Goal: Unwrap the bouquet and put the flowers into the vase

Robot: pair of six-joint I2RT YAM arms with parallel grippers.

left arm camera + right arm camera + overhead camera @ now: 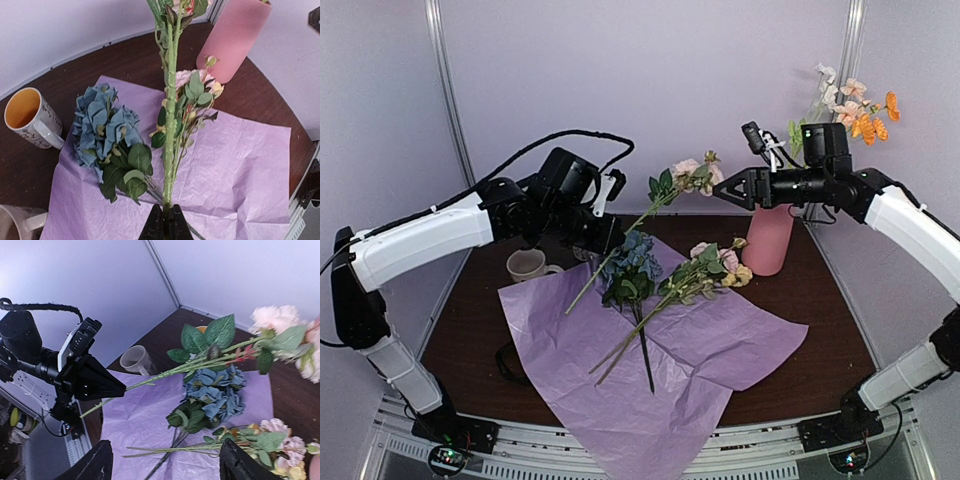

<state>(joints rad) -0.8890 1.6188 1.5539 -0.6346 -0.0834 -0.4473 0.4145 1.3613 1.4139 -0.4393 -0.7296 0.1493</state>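
Now the left hand [166, 214] pinches a flower stem [170, 120], holding it above the paper [650, 385], its bloom [692, 175] just off the right hand [720, 190], which is spread wide. The vase [768, 240] stands below that hand; more flowers [630, 268] lie beneath both.

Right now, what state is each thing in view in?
tissue paper: unwrapped, spread flat
pink-flowered stem: lifted, clamped partway up
left gripper: shut on the stem
right gripper: open, empty, by the bloom
blue flower: lying on paper
peach spray: lying on paper
vase: upright, some flowers already in
patterned mug: upright, empty
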